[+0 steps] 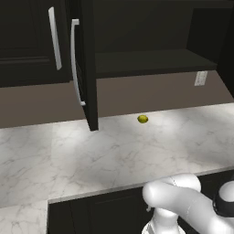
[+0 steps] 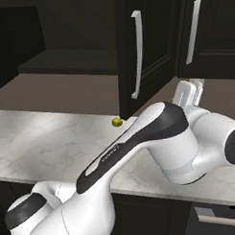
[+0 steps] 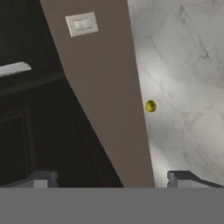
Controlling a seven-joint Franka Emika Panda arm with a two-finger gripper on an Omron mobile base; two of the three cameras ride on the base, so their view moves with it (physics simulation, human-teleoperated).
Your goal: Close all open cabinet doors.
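Doors of the dark cabinet are being shown above the marble counter point(image 1: 91, 155): one door point(image 1: 87, 64) is standing open, edge-on over the counter, its handle point(image 1: 75, 64) facing left, beside a shut door point(image 1: 27, 41). A yellow-green fruit point(image 1: 142, 119) is lying on the counter near the open door's foot. The gripper point(image 3: 117, 178) is being held wide, nothing between its fingertips point(image 3: 41, 178).

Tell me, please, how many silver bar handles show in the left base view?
2: one handle on the shut door at upper left, another on the open door beside it. More may lie out of frame.
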